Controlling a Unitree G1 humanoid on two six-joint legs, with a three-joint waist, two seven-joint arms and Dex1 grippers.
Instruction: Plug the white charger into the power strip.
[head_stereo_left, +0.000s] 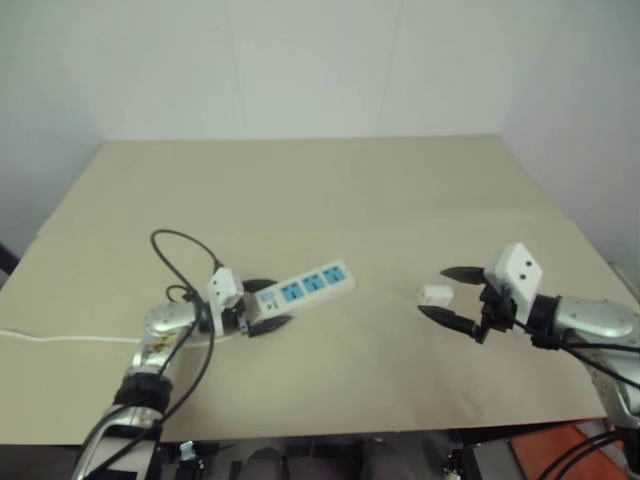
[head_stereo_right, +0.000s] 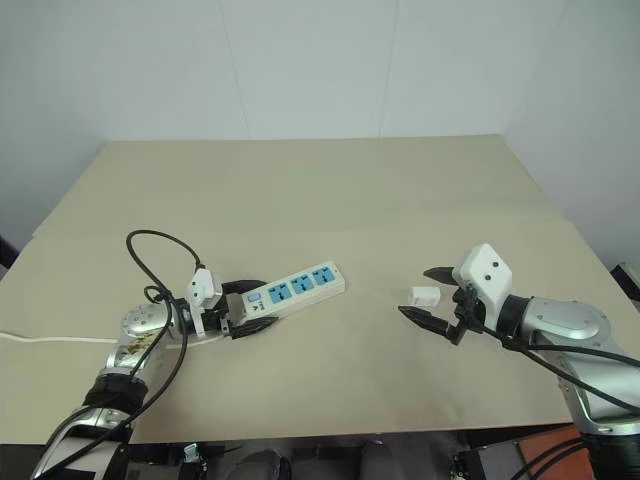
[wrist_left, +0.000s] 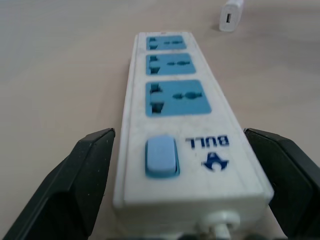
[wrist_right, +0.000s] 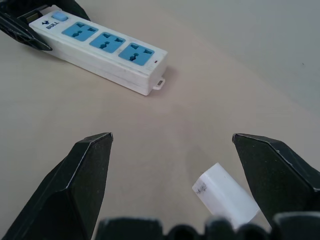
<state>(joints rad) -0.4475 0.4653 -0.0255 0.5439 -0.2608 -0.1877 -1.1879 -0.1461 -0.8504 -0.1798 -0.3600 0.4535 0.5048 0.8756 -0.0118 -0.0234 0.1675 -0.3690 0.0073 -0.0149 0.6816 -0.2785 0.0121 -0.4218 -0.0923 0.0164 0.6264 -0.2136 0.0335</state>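
**Item record: strip and charger on tan table, both my grippers wide open**

1. Power strip: white bar, three blue sockets, blue switch at cord end. Lies flat, angled, on my left half of the table. Cord end sits between the fingers of my left gripper; a gap shows on the left side in the left wrist view, so fingers apart, nothing clamped. Cord exit partly cut off at the frame edge there.
2. White charger: small block lying on its side, well apart from the strip, on my right half. Sits between the spread fingers of my right gripper, closer to one finger; contact can't be told, prob. not touching. Its prongs not made out; a port shows on one end face in the left wrist view.
3. White cord: runs off the table's left edge.
4. Open room: bare tabletop between strip and charger, also the whole far half. Near edge close behind both wrists.
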